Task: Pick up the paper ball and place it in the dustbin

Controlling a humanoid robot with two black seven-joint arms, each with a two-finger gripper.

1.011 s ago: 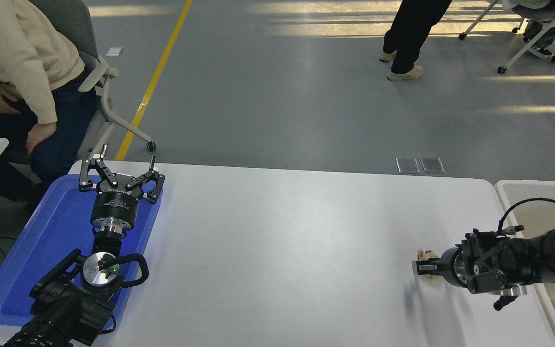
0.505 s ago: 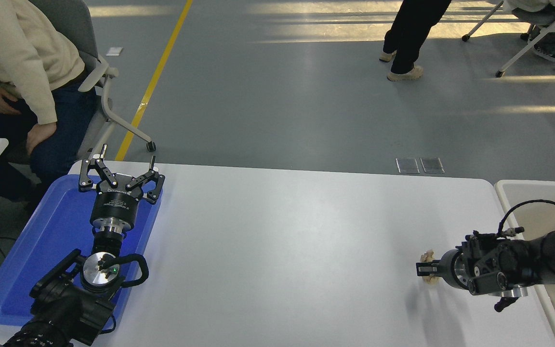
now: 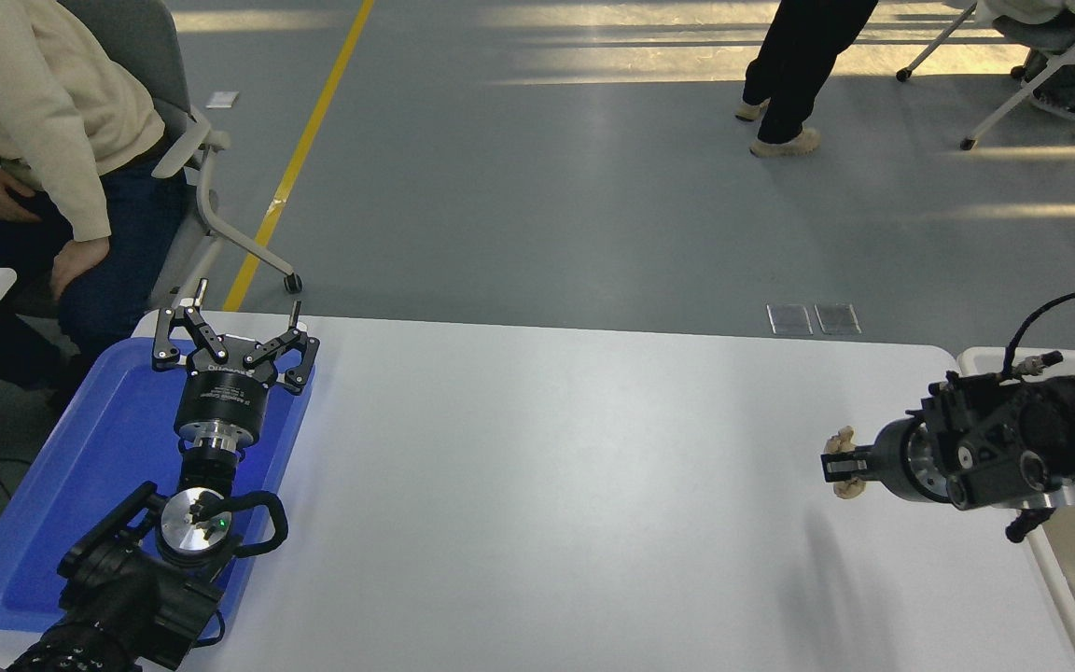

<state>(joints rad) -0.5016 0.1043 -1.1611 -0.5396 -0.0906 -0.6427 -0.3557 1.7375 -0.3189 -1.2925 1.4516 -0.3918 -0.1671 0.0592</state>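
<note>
The paper ball (image 3: 844, 488) is a small tan wad, held in my right gripper (image 3: 838, 464), which is shut on it and lifted above the white table (image 3: 547, 467) near its right end. The middle of the ball is hidden behind the fingers. The dustbin (image 3: 984, 358) is off-white with beige inner walls, at the right edge just beyond the table; the right arm crosses over it. My left gripper (image 3: 228, 322) is open and parked over the blue tray (image 3: 80, 467) at the lower left.
A seated person in a cream sweater is at the upper left beside a grey chair (image 3: 192, 149). Another person's legs (image 3: 785, 84) stand on the floor far behind the table. Wheeled chairs are at the top right.
My right gripper has risen with the paper ball and shifted slightly right toward the dustbin. The left arm has not moved.
</note>
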